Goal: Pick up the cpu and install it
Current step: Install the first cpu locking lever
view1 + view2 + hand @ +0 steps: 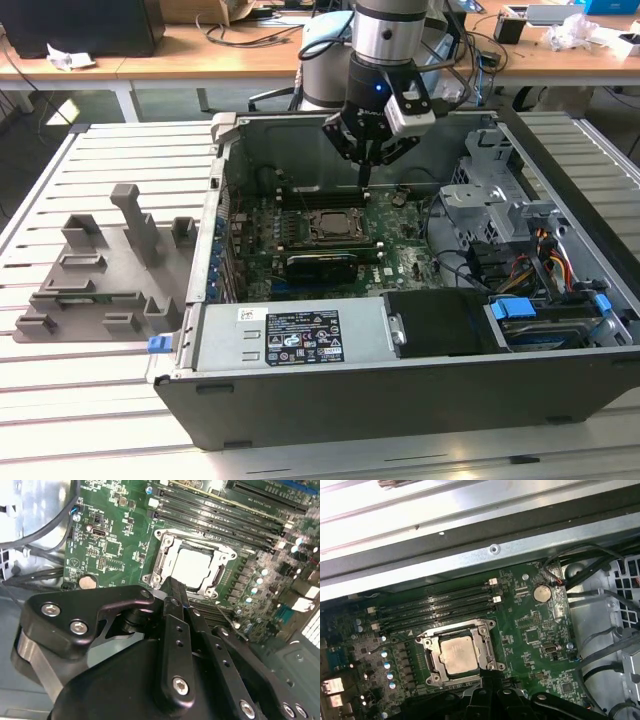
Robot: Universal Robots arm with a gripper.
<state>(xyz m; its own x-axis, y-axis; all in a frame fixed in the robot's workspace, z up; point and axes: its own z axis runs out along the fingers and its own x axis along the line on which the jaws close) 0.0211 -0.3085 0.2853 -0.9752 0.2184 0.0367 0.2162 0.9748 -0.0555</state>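
Note:
The cpu lies flat in the metal socket frame on the green motherboard, silver top plate up, inside the open computer case. Both wrist views show the cpu seated within the metal socket frame. My gripper hangs above the board just behind the socket, toward the exterior view's right of it. Its black fingers are pressed together with nothing between them, and their tips stand apart from the cpu.
A grey plastic holder tray sits on the slatted table at the exterior view's left of the case. Inside the case are memory slots, a power supply at the front, a drive cage and cables at the right.

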